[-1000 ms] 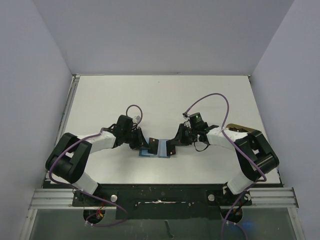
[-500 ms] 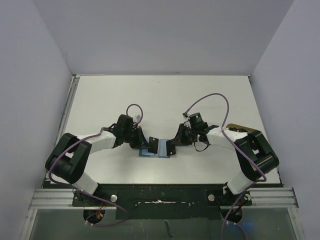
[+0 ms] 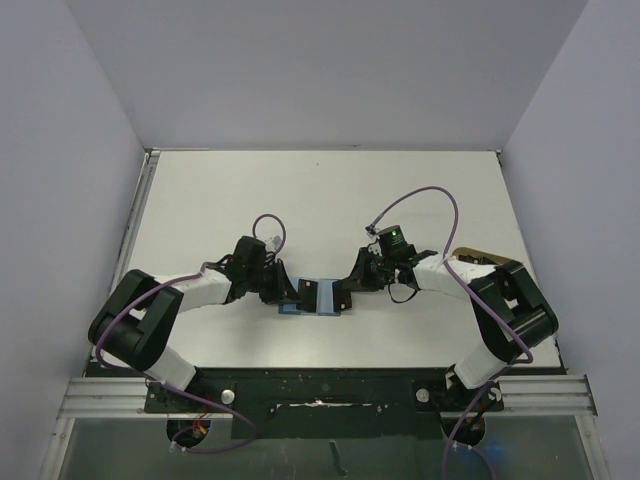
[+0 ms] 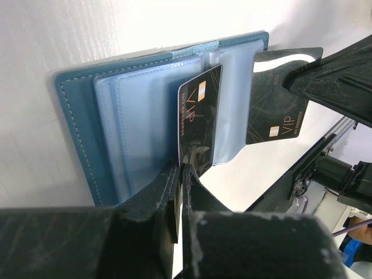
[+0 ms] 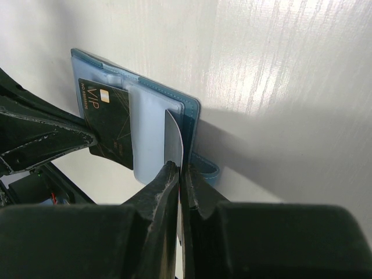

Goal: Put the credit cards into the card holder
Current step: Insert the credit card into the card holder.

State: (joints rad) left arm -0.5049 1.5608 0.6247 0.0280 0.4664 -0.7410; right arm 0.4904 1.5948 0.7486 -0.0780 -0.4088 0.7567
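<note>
I see the card holder (image 4: 133,110) lying open on the white desk (image 3: 320,200) between both arms. My left fingers (image 4: 156,195) pinch a black VIP card (image 4: 199,119) over its clear pockets. My right fingers (image 5: 160,189) pinch a second black card (image 4: 273,104) at the holder's other half. I can't quite tell whether either card has entered a slot.

The card holder (image 3: 310,306) lies open at the near middle of the surface (image 3: 320,200). The left fingers (image 4: 154,195) and right fingers (image 5: 160,186) close it in from both sides, clamping the left card (image 4: 199,125) and right card (image 4: 279,99) above it. Only a narrow gap separates the cards. Open surface extends to the far wall (image 3: 320,80).
</note>
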